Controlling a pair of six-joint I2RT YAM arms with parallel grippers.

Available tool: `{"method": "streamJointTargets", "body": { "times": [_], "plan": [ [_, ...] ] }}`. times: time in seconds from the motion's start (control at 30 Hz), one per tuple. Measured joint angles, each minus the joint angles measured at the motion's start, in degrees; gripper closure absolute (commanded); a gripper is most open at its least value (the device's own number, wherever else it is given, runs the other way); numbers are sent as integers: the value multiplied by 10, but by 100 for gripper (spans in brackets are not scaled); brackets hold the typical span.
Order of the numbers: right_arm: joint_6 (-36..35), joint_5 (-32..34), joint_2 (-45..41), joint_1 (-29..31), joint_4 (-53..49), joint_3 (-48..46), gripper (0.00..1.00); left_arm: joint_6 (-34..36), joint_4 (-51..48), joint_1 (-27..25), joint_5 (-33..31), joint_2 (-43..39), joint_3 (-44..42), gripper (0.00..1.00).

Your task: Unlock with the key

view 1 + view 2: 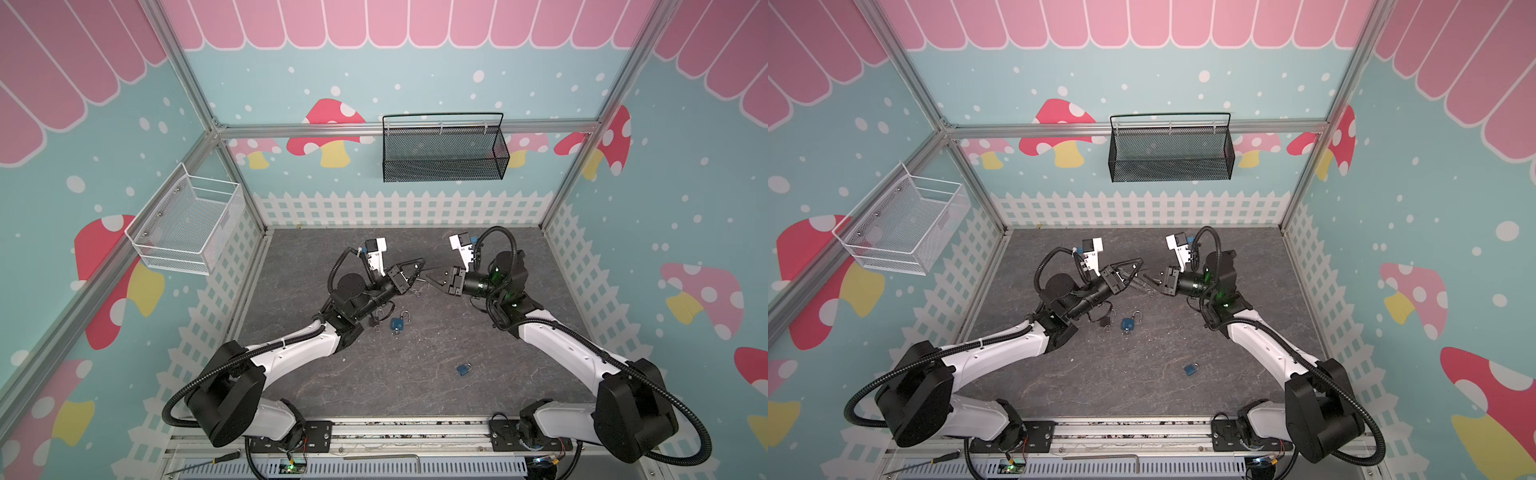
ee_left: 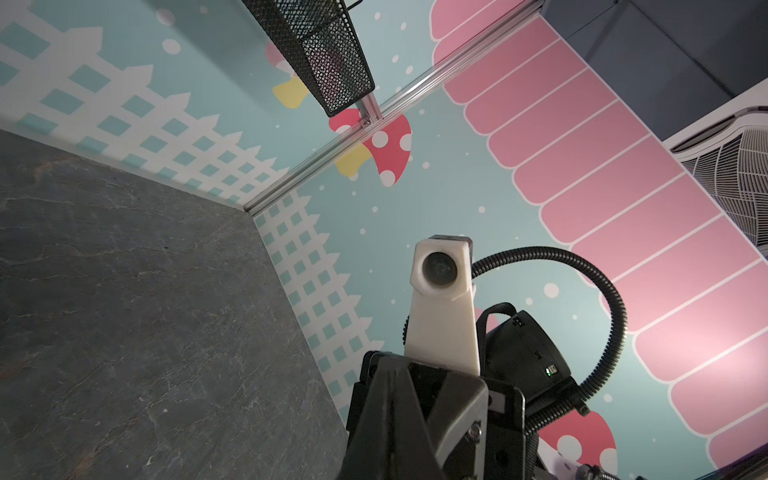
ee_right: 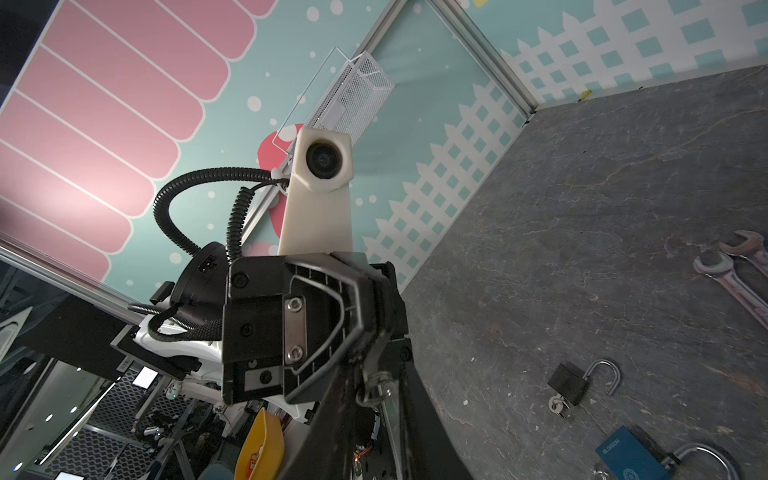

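Grippers first: the left gripper point(image 1: 420, 262) has its jaws together, and in the right wrist view a small key ring point(image 3: 374, 388) sits right at its tip, mid-scene and up off the table point(image 1: 374, 395). The right gripper point(image 1: 424, 275) faces it tip to tip, jaws narrow either side of that ring. Can't tell if they're actually biting it. Two wrenches point(image 3: 731, 270) lie on the table under them. Nearer, a black lock point(image 3: 569, 382) and an open blue lock point(image 3: 627, 453) sit with shackles popped, the black one with a key in it. Near right, well apart, a second blue lock point(image 1: 463, 369) looks shut, so I'd guess that's the target. Handling-wise the key should be light, stiff, thin, slick metal that swivels on its ring, so I'd pinch the flat bow rather than the ring and leave the blade sticking out.
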Motion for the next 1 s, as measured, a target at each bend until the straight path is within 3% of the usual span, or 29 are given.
{"method": "streamJointTargets", "body": {
  "times": [0.53,0.73,0.77,0.87,1.0],
  "plan": [
    [31,-16,0,-3,23,-1,100,35,-19,-8,-21,-1,12,100],
    [27,-16,0,-3,22,-1,100,41,-29,-9,-23,-7,12,100],
    [25,-16,0,-3,21,-1,100,42,-32,-9,-24,-8,12,97],
    [6,-17,0,-2,5,2,100,47,-54,-9,-23,-18,12,73],
    [-34,-21,0,-2,-40,9,100,44,-96,-2,-16,-45,12,68]
  ]
}}
